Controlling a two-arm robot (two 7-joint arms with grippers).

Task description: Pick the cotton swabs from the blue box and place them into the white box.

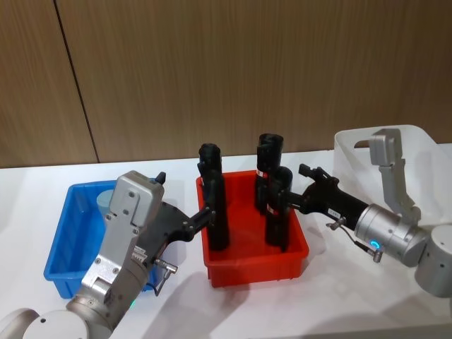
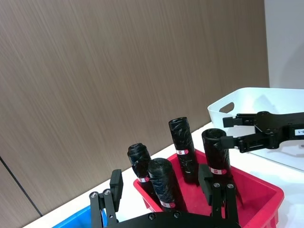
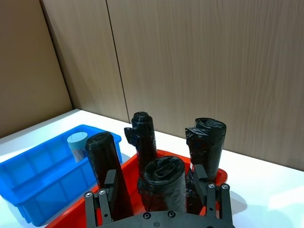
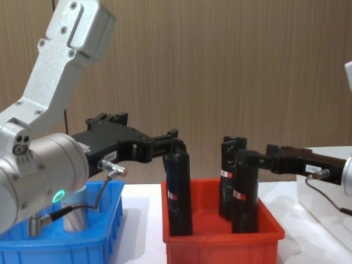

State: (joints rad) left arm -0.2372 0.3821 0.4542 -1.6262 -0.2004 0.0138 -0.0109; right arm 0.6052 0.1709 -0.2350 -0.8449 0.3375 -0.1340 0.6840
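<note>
Nearest the chest camera, the grey elbow and forearm of the left arm fill the left side of the frame, and from them the left gripper (image 4: pixel 175 144) reaches toward the centre with its black fingers set around the top of a black wrapped roll (image 4: pixel 179 192) standing in the red bin (image 4: pixel 220 242); the fingers sit at either side of the roll's top, but whether they press it cannot be told. In the head view this gripper (image 1: pixel 206 212) lies at centre left, at the red bin's (image 1: pixel 254 272) left wall. From the right edge comes the right gripper (image 4: pixel 254 159), its jaws spread with one finger at each side of another black roll (image 4: pixel 245 190) near the bin's right half; in the head view it (image 1: pixel 295 189) sits right of centre, and a firm grasp cannot be confirmed. Two more rolls stand farther back in the red bin. The blue box (image 1: pixel 70 240) lies at lower left in the head view, and inside it a jar of cotton swabs (image 1: pixel 106 200) with a pale lid stands near the far rim, partly hidden by the left arm. The white box (image 1: pixel 417 152) stands at the right edge, behind the right arm.
</note>
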